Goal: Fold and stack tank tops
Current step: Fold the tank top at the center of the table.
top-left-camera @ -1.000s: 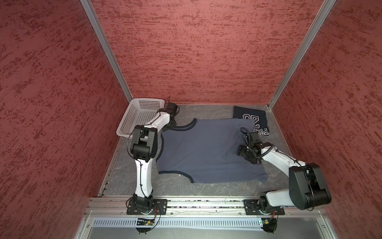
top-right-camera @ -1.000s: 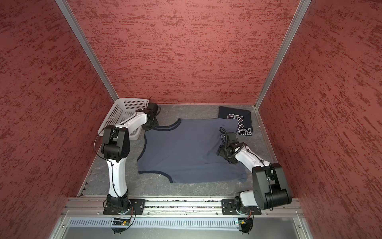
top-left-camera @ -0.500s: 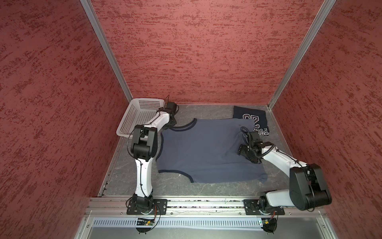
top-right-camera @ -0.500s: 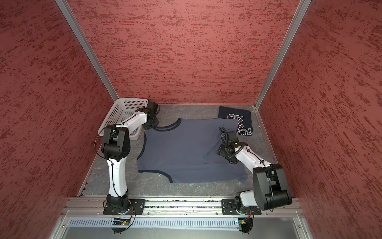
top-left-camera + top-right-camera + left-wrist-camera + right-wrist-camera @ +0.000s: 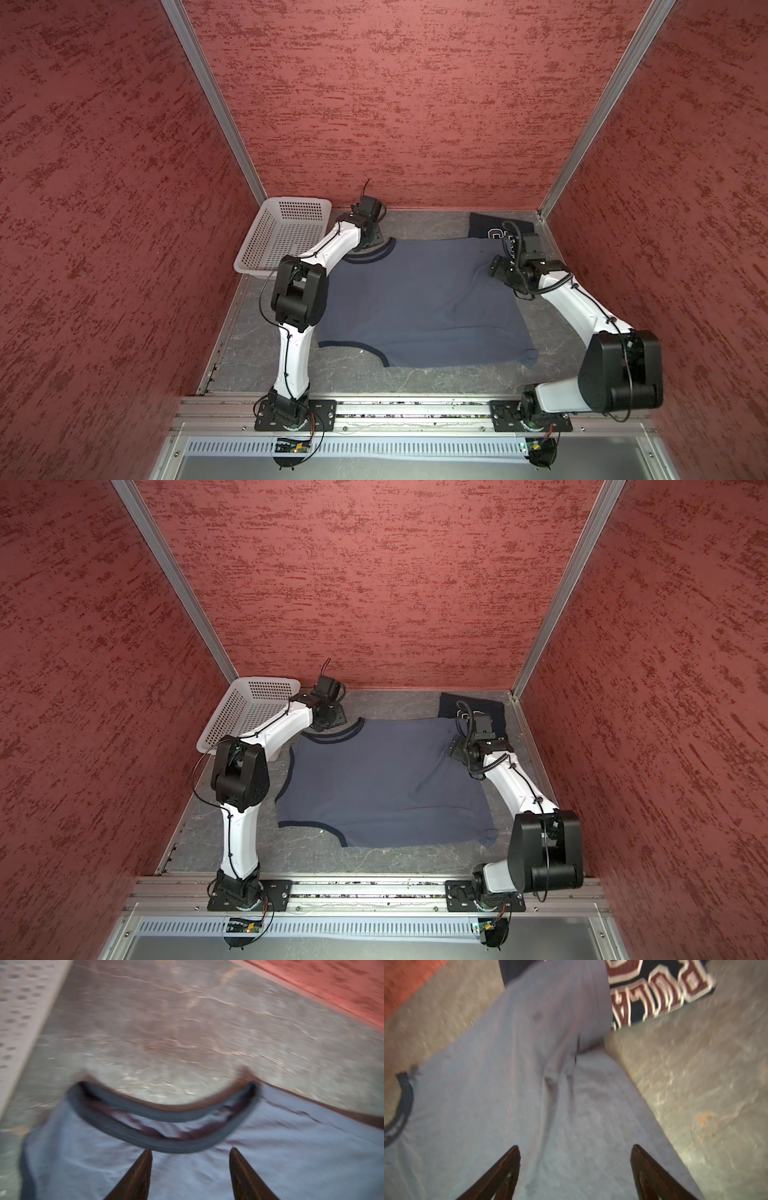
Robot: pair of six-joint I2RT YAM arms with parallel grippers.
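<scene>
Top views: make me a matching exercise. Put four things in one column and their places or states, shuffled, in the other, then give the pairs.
Things:
1. slate-blue tank top
2. navy tank top
3. white perforated basket
4. left gripper

Places or states:
A. far right corner, lettering showing
B. far left corner
C. spread flat in the middle
D. open, nothing between its jaws

Pairs: 1-C, 2-A, 3-B, 4-D

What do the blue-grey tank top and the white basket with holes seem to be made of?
The slate blue-grey tank top looks like soft, matte knit cloth: it lies limp, with creases. The white perforated basket is probably rigid moulded plastic: straight walls with regular holes.
</scene>
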